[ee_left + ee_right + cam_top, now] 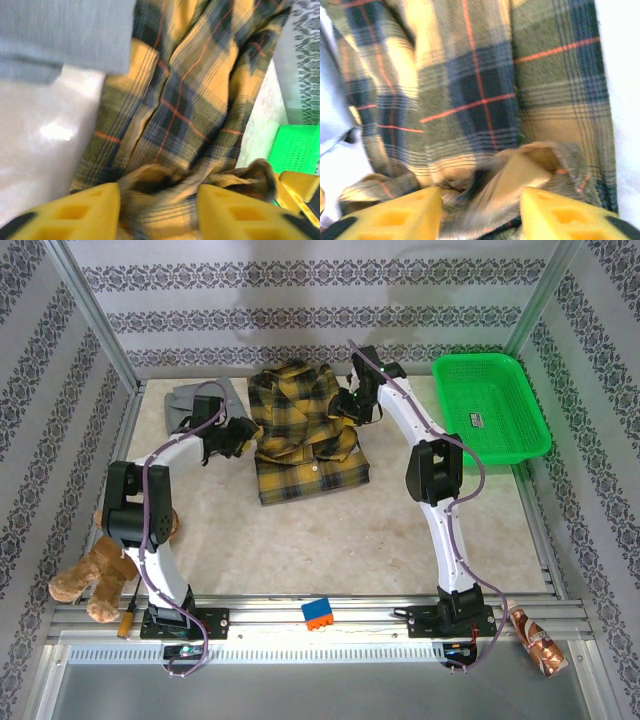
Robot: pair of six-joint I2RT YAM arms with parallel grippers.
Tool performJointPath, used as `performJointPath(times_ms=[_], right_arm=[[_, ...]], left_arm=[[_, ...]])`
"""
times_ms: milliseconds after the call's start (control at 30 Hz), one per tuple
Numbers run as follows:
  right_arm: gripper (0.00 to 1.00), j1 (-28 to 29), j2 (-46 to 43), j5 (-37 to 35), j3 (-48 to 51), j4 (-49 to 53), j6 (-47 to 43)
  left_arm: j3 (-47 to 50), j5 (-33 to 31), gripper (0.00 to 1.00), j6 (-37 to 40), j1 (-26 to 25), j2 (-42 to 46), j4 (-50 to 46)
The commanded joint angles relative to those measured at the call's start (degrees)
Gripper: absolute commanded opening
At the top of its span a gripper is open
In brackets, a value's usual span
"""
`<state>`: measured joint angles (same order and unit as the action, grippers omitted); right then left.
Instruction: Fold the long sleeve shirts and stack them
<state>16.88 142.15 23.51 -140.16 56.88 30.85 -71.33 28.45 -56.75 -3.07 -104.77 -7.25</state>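
The plaid shirt [305, 455] (yellow and black, with thin red lines) lies on the tabletop [330, 540], toward the far side and in the middle. Its lower part is folded flat into a neat block, and its top part is bunched up. The grey shirt [188, 402] lies just beside it on the left, in the far corner. The left gripper [243, 436] is at the left edge of the plaid shirt, and its wrist camera shows a clump of plaid cloth loose between its parted yellow fingers [90, 212]. The right gripper [350, 405] is at the shirt's right edge, near the top. It too has a fold of plaid cloth loose between its parted fingers. A green basket [490, 405] sits to the right, apart from the shirts. A brown plush toy [88, 578] lies at the near left, by the left arm.
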Motion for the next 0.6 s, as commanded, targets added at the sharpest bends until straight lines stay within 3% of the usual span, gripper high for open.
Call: performJointPath(times_ms=[0,133,267,333,367,433,500,567], right_arm=[[0.57,-1.4,-4.4,3.7,-7.1,-3.3,2.1],[0.68,-2.3,-12.5,4.0,-5.5,-1.3,-1.5],[0.68,-2.6,-25.9,2.1,14.2,-3.5,-4.4],[0.62,-2.6,-31.8,0.5,25.2,-3.9,-4.9],[0.55,-2.5,-34.2,-0.4,30.4,-4.6,-4.6],[0.28,-1.8,-39.4,0.8,43.8,-11.2,-2.3],[0.13,-0.8,-41.9,1.7,53.1,-16.7,0.1],[0.04,0.2,-41.6,2.8,58.6,-20.2,1.5]], left_arm=[[-8.0,0.5,0.58,-0.8,0.9,7.1,1.5],[-10.8,-2.2,0.79,1.5,0.9,15.7,-3.9],[-7.8,-0.5,0.81,6.8,-0.1,23.3,-12.6],[-3.9,-0.7,0.79,10.8,-1.8,26.7,-18.5],[-1.7,-1.1,0.76,12.4,-3.0,28.0,-20.0],[4.7,-0.4,0.58,12.8,-5.5,29.8,-19.6],[9.8,0.7,0.40,12.1,-8.0,29.9,-17.6],[13.3,1.2,0.29,11.7,-10.8,28.8,-16.3]])
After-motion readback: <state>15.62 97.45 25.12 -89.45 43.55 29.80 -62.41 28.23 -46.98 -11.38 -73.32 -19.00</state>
